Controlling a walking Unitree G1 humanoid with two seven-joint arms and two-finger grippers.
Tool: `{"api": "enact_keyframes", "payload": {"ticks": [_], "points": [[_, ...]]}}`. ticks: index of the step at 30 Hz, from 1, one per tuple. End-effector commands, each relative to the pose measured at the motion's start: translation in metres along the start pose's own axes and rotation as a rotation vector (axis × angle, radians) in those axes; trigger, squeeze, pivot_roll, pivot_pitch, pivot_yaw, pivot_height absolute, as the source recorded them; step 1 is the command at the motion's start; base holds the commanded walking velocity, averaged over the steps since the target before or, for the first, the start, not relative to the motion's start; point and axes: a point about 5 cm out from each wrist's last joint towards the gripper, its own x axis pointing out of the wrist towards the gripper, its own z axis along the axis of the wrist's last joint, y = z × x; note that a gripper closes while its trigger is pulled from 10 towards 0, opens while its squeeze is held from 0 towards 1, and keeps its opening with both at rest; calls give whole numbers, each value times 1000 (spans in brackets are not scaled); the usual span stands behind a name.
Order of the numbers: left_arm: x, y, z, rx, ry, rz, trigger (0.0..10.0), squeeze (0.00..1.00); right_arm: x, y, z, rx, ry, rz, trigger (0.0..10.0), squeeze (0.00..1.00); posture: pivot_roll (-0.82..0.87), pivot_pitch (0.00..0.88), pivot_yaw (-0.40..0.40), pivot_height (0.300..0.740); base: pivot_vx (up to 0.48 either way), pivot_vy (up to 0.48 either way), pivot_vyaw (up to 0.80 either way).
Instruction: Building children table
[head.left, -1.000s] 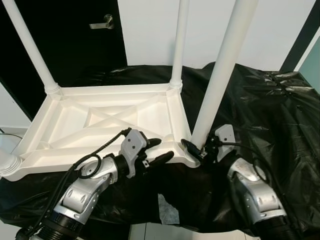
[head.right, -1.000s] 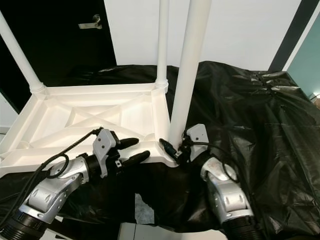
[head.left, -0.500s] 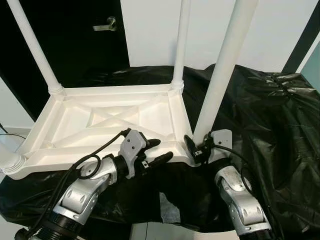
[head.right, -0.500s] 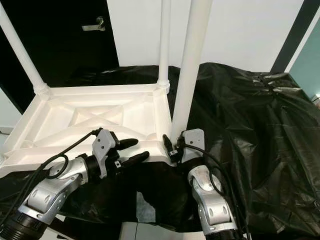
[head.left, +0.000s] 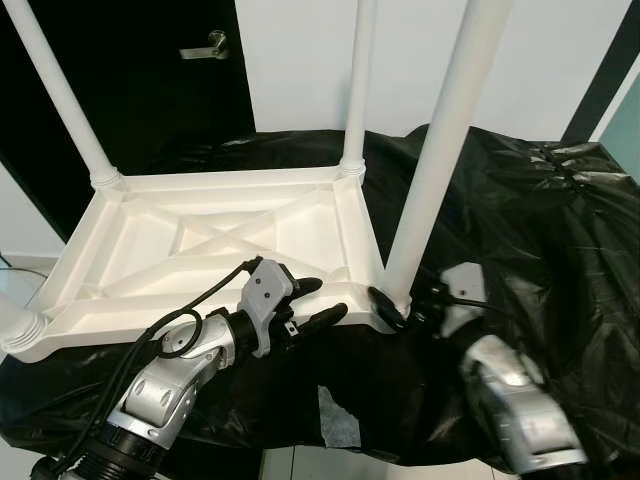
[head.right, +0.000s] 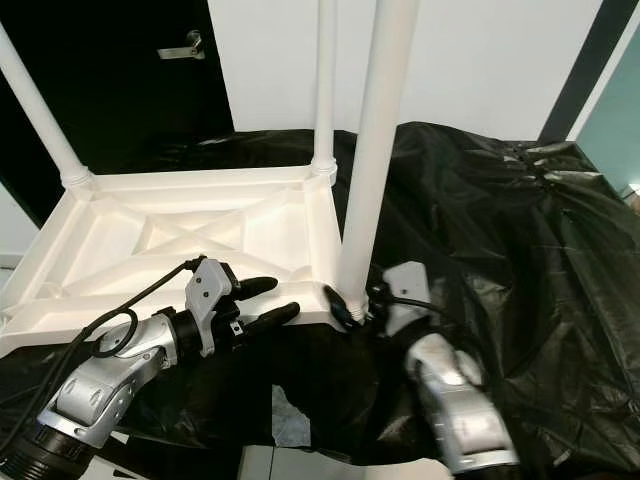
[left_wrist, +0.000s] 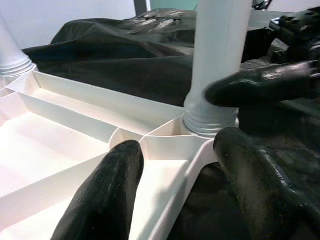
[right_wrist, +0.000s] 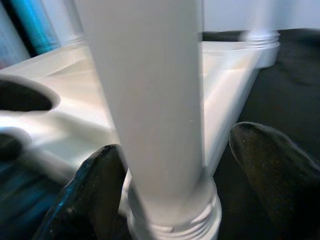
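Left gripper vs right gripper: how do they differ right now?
Left gripper straddles the near rim of the upturned white tabletop, one finger inside, one outside; right gripper sits around the base of the near-right leg. The left arm is sharp, the right blurred. Both have open fingers and clamp nothing.

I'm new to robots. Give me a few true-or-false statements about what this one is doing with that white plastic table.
1. The white plastic table top lies upside down on black plastic sheeting. True.
2. The right hand is at the base of the near-right white table leg. True.
3. The left hand holds a screwdriver. False: it holds no tool; its open fingers straddle the table's near edge.
4. The door behind is white. False: it is black, with a metal handle.
5. The near-right leg lies flat on the sheeting. False: it stands upright in its corner.
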Motion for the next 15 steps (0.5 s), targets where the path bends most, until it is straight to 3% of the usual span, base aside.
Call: {"api": "enact_keyframes", "payload": {"ticks": [1, 3, 8, 9, 11, 14, 15], "points": [[-2, 0, 2, 16, 10, -54, 10000, 0, 0, -7, 0, 16, 4, 48, 10000, 0, -6, 0, -15, 740, 0, 0, 0], [-2, 1, 2, 19, 8, -51, 10000, 0, 2, -18, 1, -7, 28, 107, 10000, 0, -3, 0, -18, 740, 0, 0, 0], [-3, 1, 3, 21, 7, -49, 10000, 0, 6, -27, 1, -33, 46, 148, 10000, 0, 9, 0, -21, 740, 0, 0, 0], [-6, 1, 2, 24, 14, -50, 10000, 0, 15, -32, 3, -68, 70, 253, 10000, 0, 30, 0, -24, 740, 0, 0, 0], [-6, 1, 2, 24, 14, -50, 10000, 0, 15, -32, 3, -68, 70, 253, 10000, 0, 30, 0, -24, 740, 0, 0, 0], [-10, 0, 2, 29, 25, -52, 10000, 0, 28, -32, 6, -84, 93, 414, 10000, 0, 57, 0, -28, 740, 0, 0, 0], [-10, 0, 2, 29, 25, -52, 10000, 0, 28, -32, 6, -84, 93, 414, 10000, 0, 57, 0, -28, 740, 0, 0, 0]]}}
